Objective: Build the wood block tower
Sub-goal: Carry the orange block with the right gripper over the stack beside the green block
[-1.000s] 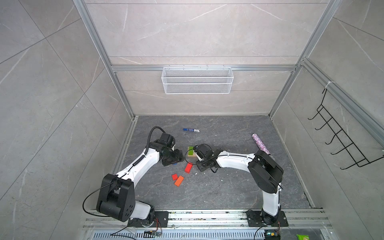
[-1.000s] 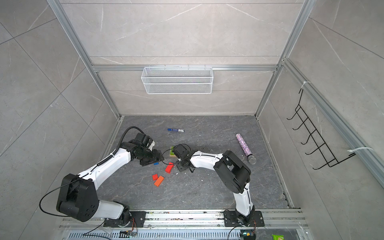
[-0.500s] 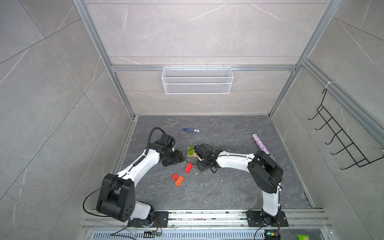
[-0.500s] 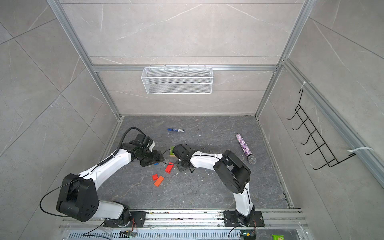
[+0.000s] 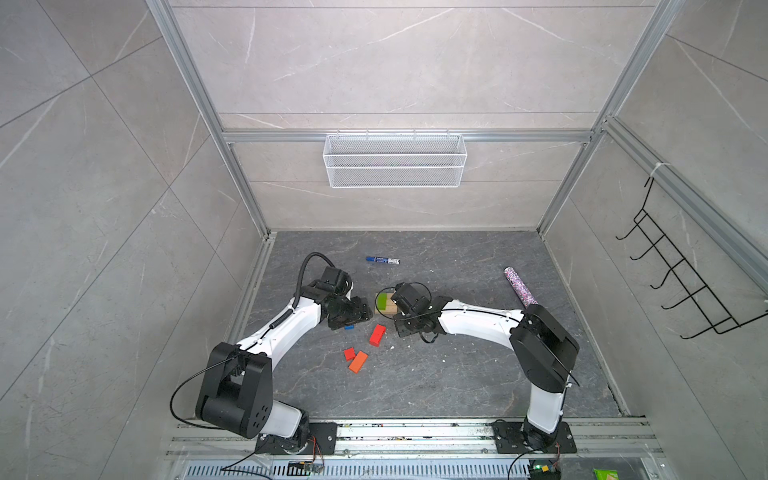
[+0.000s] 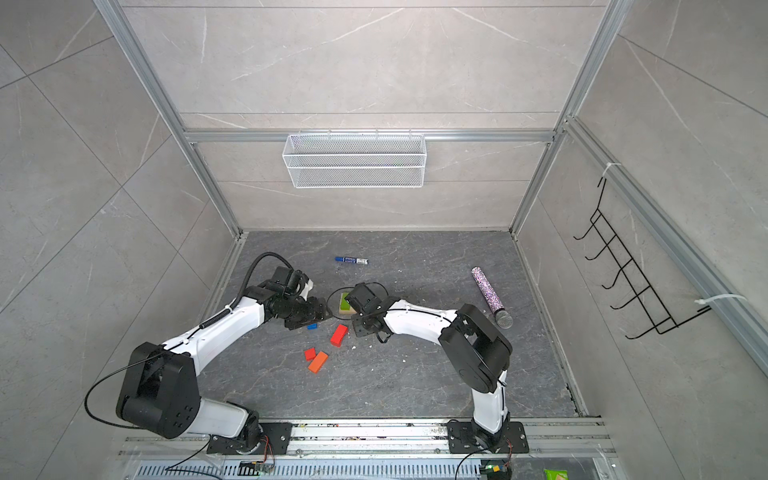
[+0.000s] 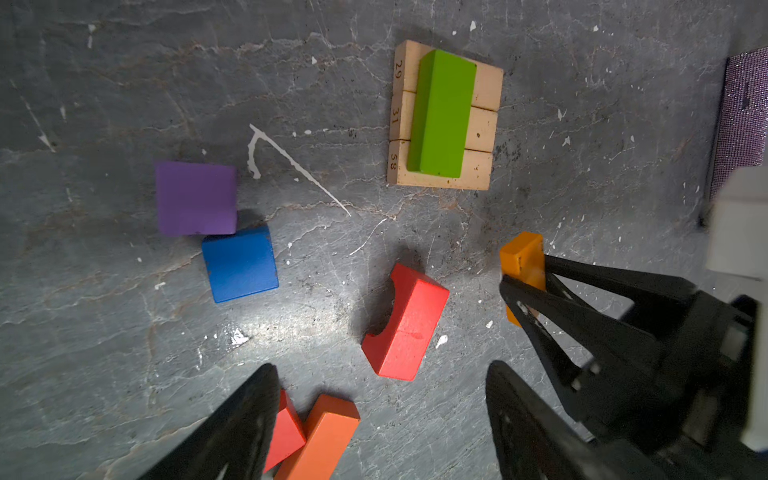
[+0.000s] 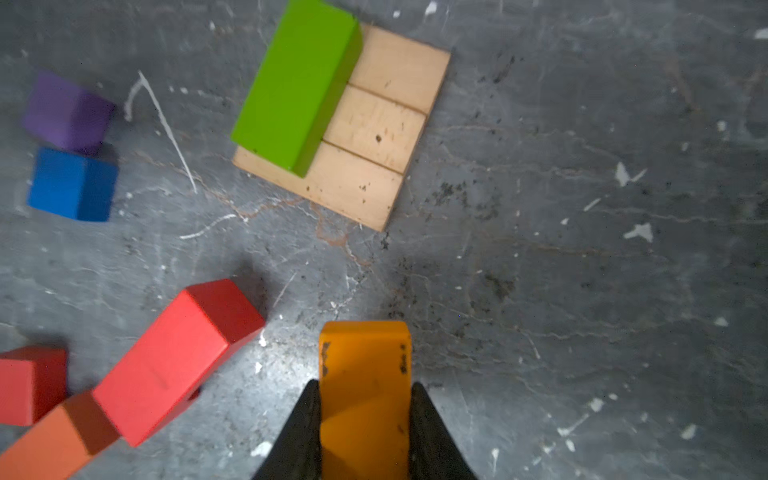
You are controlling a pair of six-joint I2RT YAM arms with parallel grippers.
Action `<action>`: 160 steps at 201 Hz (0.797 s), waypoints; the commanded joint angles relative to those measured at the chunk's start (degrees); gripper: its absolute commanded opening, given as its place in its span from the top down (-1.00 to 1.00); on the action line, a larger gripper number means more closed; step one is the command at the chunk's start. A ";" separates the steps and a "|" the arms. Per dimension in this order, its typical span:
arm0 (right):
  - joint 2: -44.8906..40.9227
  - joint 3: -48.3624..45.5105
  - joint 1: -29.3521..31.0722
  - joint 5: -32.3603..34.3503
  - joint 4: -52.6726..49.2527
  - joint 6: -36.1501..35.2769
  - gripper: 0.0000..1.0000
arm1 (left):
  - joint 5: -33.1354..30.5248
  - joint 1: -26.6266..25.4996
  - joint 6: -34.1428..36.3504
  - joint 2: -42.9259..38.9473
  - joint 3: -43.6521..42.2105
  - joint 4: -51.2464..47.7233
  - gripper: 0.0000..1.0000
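Right wrist view: our right gripper (image 8: pixel 365 390) is clamped on an orange-yellow block (image 8: pixel 365 361). Our left gripper (image 7: pixel 382 368) hangs with jaws spread near the red block (image 7: pixel 405 324). Beyond, we see the tower (image 5: pixel 385 303), a green block (image 8: pixel 295 83) across three tan blocks (image 8: pixel 374 124), near the tabletop's (image 8: pixel 582 249) middle.

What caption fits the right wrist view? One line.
Right pincer shut on a yellow-orange block near the green block atop tan blocks.
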 commanded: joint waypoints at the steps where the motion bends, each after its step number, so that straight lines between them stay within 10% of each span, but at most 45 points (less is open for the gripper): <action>1: -2.87 1.29 -0.08 0.19 0.06 3.48 1.00 | 1.65 0.16 -0.31 0.23 0.80 1.16 -0.63; 160: 3.36 4.93 -6.14 -5.35 13.84 13.67 1.00 | 0.75 0.17 0.19 -5.49 1.40 -4.00 -0.99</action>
